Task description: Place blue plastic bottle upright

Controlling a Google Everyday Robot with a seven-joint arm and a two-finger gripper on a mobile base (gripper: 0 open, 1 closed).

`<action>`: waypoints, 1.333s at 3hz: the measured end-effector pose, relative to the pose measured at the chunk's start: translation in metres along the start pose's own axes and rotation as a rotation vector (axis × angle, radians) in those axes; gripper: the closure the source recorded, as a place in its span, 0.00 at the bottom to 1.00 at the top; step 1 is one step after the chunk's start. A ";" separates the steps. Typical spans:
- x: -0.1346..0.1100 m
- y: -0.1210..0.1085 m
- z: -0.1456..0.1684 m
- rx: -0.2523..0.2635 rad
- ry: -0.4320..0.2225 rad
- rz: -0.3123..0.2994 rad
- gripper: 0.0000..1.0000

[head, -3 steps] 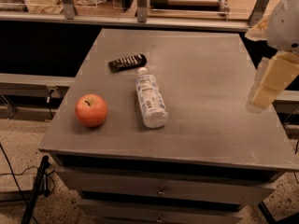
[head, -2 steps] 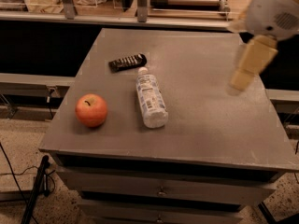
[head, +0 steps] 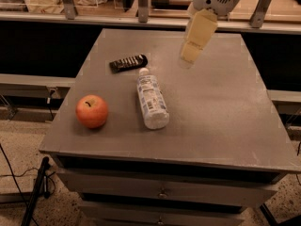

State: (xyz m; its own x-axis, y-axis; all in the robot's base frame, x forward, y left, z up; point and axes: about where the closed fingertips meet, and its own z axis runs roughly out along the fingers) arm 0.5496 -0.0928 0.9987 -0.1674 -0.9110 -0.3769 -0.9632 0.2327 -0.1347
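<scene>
The blue plastic bottle [head: 150, 99] lies on its side on the grey table [head: 221, 107], left of the middle. Its white cap points to the back and its base points to the front edge. The label faces up. My gripper [head: 190, 53] hangs above the back middle of the table, right of the bottle and behind it, apart from it. The gripper holds nothing.
A red apple [head: 91, 111] sits left of the bottle near the table's left edge. A dark flat bar [head: 128, 62] lies just behind the bottle's cap. Drawers sit under the tabletop. A shelf rail runs along the back.
My gripper has swung from the table's right edge leftward and toward the back, closer to the bottle. The bottle, apple and bar have not moved.
</scene>
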 end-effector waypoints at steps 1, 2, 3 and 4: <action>-0.003 -0.008 0.008 0.048 0.008 0.046 0.00; -0.014 -0.016 0.026 0.117 0.068 0.150 0.00; -0.011 -0.035 0.056 0.184 0.233 0.327 0.00; -0.007 -0.041 0.073 0.210 0.310 0.494 0.00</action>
State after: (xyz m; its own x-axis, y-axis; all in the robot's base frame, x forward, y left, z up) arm 0.6056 -0.0712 0.9405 -0.6664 -0.7279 -0.1613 -0.6997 0.6853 -0.2020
